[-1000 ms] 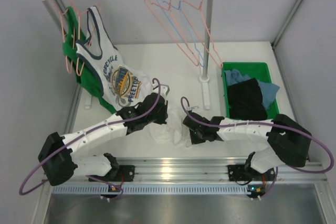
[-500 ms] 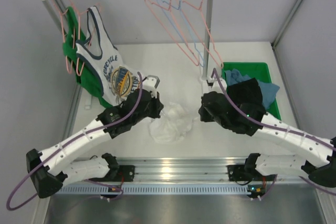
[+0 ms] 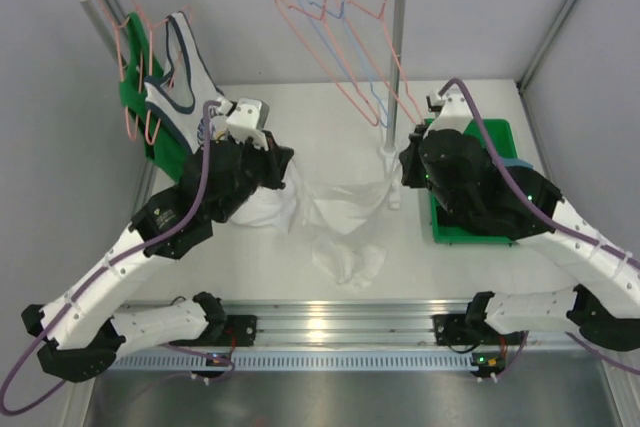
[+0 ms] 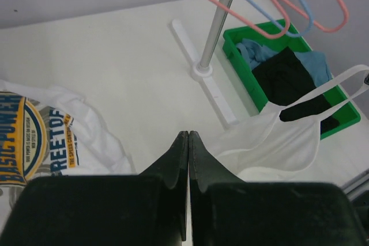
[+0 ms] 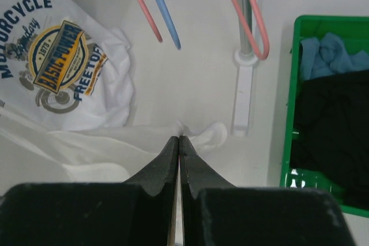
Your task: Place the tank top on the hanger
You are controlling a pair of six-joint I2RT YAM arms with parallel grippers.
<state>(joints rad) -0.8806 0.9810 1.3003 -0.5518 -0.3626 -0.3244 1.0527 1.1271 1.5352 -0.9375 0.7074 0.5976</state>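
**Both end effectors occupied, hanger left loose**

The left end effector [image 4: 188, 137] and the right end effector [image 5: 179, 140] each have their fingers pressed together on an edge of the tank top [image 3: 345, 205]. It hangs stretched between them just in front of the rack post [image 3: 396, 57], with its lower part slumped on the desk [image 3: 300, 117]. The hanger [image 4: 230, 11] hangs from the rail to the left of the post's top, with a blue hanger [image 5: 161, 8] among the pink ones.

The grip looks like the main risk. The fabric is thin and pinched only at its edges, so spreading it wider or raising it toward the rail could let one side slide out and drop. The right end effector sits close beside the post, so a careless lift could knock the post or snag cloth on its foot. With neither end effector free, nothing steadies the hanger. A nudge would likely set it swinging or tangle it with its blue neighbour.
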